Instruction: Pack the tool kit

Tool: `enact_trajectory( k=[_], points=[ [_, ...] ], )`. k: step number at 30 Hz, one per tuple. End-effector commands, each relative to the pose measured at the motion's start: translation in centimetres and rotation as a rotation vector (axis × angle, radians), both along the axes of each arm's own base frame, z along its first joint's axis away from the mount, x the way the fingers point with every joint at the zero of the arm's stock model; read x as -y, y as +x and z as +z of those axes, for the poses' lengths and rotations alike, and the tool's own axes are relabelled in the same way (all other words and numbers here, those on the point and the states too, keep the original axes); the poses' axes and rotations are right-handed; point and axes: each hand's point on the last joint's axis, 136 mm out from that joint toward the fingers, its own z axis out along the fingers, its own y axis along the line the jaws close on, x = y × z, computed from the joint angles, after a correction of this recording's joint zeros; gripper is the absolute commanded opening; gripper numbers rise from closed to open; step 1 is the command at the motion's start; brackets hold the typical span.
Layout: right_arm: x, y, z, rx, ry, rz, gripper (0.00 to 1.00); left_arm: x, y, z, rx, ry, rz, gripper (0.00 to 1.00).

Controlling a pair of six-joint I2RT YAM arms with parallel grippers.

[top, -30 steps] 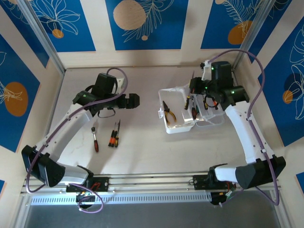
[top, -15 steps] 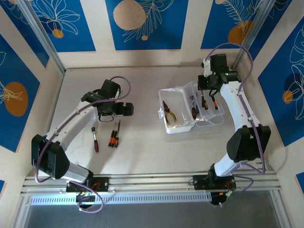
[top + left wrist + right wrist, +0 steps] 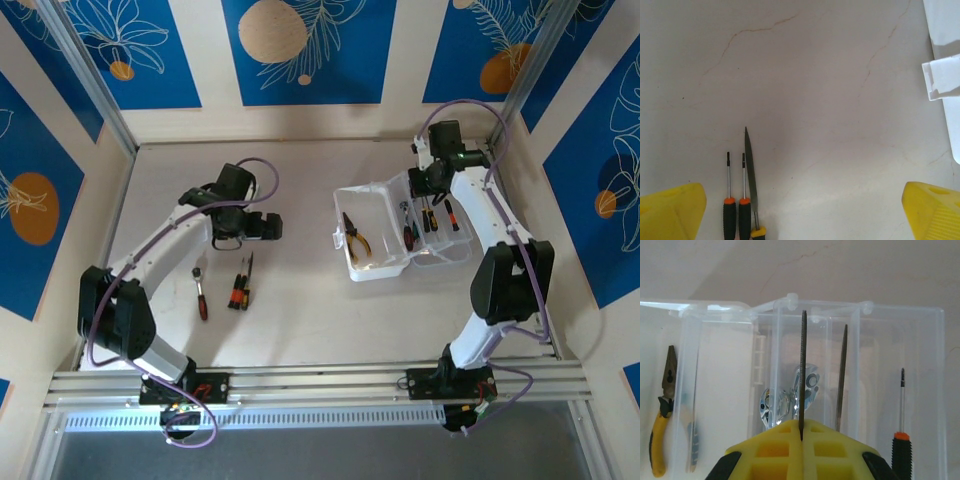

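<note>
While above case [image 3: 905, 310], claw [image 3: 801, 434] (right) on file [image 3: 803, 370]

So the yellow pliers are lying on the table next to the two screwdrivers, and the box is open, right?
No, one bit is off. The yellow pliers lie inside the open box, in its left-hand half, not on the table. The top view shows it. The two screwdrivers are on the table, and the box is open.
</note>
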Motion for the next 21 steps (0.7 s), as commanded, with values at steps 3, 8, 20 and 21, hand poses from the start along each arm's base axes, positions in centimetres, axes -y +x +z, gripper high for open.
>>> enact_trajectory(
  k=[3, 8, 20, 21],
  points=[
    [-0.5, 0.4, -2.4, -0.045, -0.008, 0.021, 0.0, 0.0, 0.9, 0.1, 0.011, -0.028, -0.013, 1.0],
    [-0.3, 0.6, -2.7, -0.052, -0.016, 0.009, 0.07, -0.7, 0.7, -0.2, -0.002, -0.017, -0.005, 1.0],
    [-1.5, -1.3, 4.6, 0.043, 0.039, -0.014, 0.69, -3.6, -2.6, 0.2, -0.005, 0.036, 0.05, 1.0],
    [-2.3, -2.0, 5.4, 0.057, 0.057, -0.001, 0.83, -4.1, -3.2, -0.1, -0.001, 0.05, 0.063, 1.0]
  ],
)
